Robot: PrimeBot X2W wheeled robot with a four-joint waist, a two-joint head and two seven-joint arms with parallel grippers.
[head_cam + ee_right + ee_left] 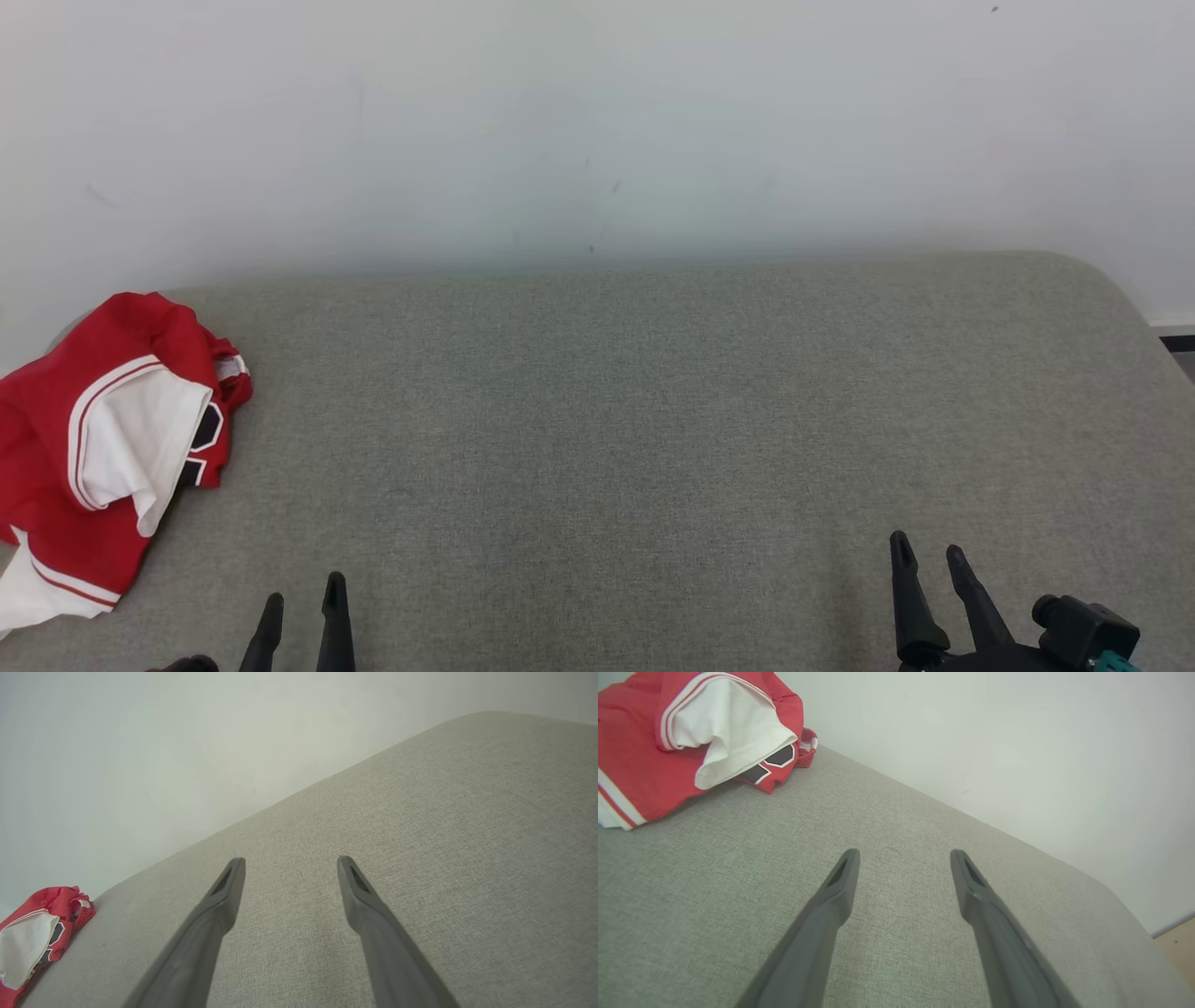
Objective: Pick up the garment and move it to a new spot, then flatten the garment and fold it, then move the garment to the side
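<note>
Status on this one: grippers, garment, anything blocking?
Left gripper open, empty. Right gripper open, empty. Garment crumpled at left end of grey cushion, untouched. Nothing in the way.

1. Garment [93,448]: on my head view, a red jersey trimmed with broad white bands and thin red-and-white stripes.
2. State: crumpled into a loose heap, neither flattened nor folded. A white layer lies turned out over the red cloth, and part of a black figure edged in white shows just beneath that layer.
3. Position: it rests at the far left end of the grey fabric worktop [597,420], close to the wall [597,121]. Its left part runs past my picture's edge.
</note>
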